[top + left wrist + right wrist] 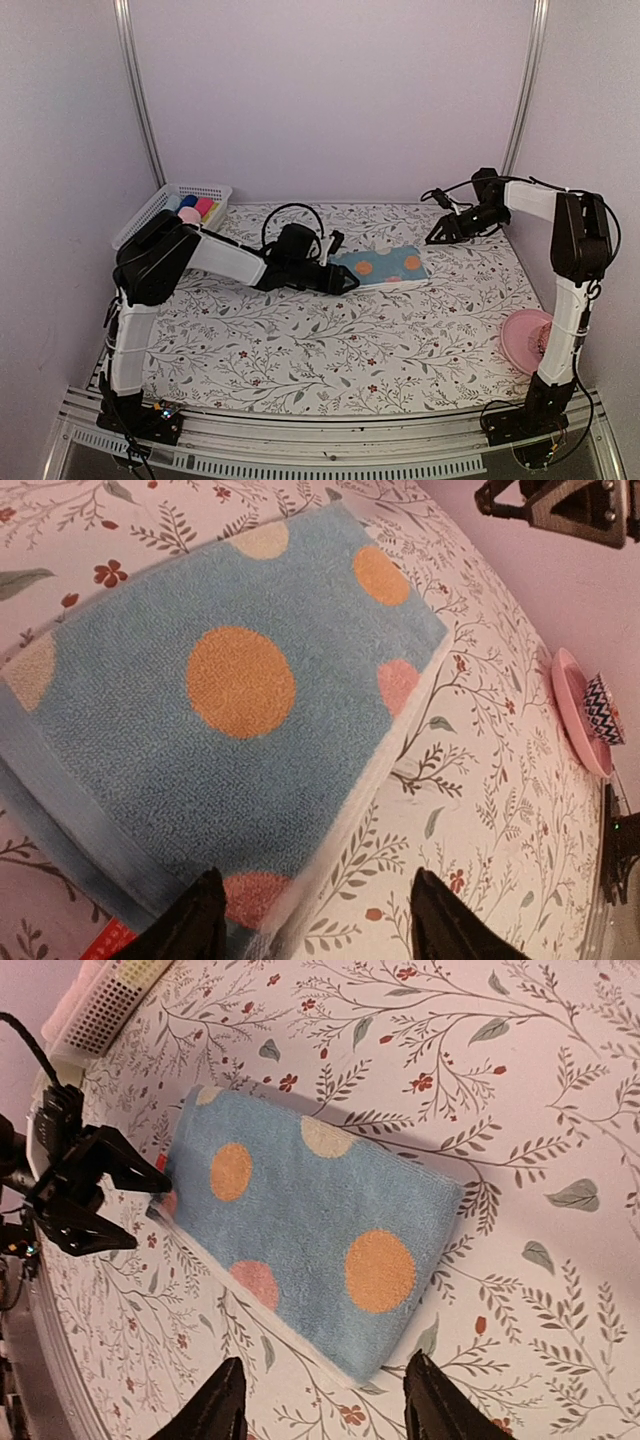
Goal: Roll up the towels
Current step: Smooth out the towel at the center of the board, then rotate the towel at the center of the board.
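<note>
One towel [385, 267] lies folded flat in the middle of the table, light blue with orange and pink dots [240, 740] [310, 1220]. My left gripper [348, 281] [315, 905] hangs low at the towel's left end, open. One finger stands over the towel's corner, the other over the bare tablecloth, and the towel's white edge runs between them. My right gripper [437, 236] [325, 1390] hovers behind the towel's right end, open, with nothing between its fingers. It is apart from the towel. The right wrist view also shows the left gripper [152, 1216] at the towel's far end.
A white basket [170, 205] [110, 1005] with rolled blue, pink and yellow cloths stands at the back left. A round pink plate [525, 340] [575, 715] with a small patterned cup [603, 708] on it sits at the right edge. A floral cloth covers the table.
</note>
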Tool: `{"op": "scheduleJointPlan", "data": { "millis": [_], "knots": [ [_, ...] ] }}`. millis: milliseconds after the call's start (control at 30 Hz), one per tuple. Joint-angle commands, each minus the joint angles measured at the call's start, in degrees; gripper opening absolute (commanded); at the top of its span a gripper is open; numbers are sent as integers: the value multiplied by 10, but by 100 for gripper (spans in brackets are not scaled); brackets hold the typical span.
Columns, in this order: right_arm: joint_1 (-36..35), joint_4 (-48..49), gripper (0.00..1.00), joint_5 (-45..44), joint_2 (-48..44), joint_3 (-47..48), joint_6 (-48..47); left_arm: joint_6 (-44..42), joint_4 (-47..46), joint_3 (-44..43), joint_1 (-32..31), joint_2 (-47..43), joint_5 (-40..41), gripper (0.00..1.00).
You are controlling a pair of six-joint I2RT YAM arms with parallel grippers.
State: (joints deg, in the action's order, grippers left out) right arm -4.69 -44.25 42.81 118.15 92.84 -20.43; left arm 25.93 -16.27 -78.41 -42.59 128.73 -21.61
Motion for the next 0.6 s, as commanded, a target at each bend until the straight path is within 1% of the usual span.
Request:
{"op": "scheduleJointPlan", "data": {
  "millis": [0, 33, 100, 167, 233, 267, 367, 433, 567],
  "knots": [
    [-23, 37, 59, -121, -33, 11, -2, -9, 29, 9, -5, -40, 15, 68],
    [-30, 45, 65, -145, -36, 9, -2, -6, 28, 11, -9, -41, 16, 70],
    [-45, 67, 80, -195, -46, -1, -2, 1, 25, 14, -20, -41, 16, 78],
    [-58, 92, 100, -233, -59, -18, -2, 12, 7, 21, -33, -39, 14, 87],
    [-65, 106, 99, -257, -66, -27, -1, 23, -7, 22, -42, -35, 10, 95],
    [-66, 110, 99, -261, -70, -31, 0, 27, -9, 18, -46, -31, 8, 97],
    [-66, 123, 99, -266, -83, -44, 4, 34, -7, 2, -52, -17, 13, 97],
    [-65, 131, 99, -271, -90, -55, 3, 36, 13, -15, -53, -4, 25, 97],
    [-66, 141, 99, -273, -99, -73, 1, 42, 34, -16, -52, 9, 55, 97]
  ]
}}
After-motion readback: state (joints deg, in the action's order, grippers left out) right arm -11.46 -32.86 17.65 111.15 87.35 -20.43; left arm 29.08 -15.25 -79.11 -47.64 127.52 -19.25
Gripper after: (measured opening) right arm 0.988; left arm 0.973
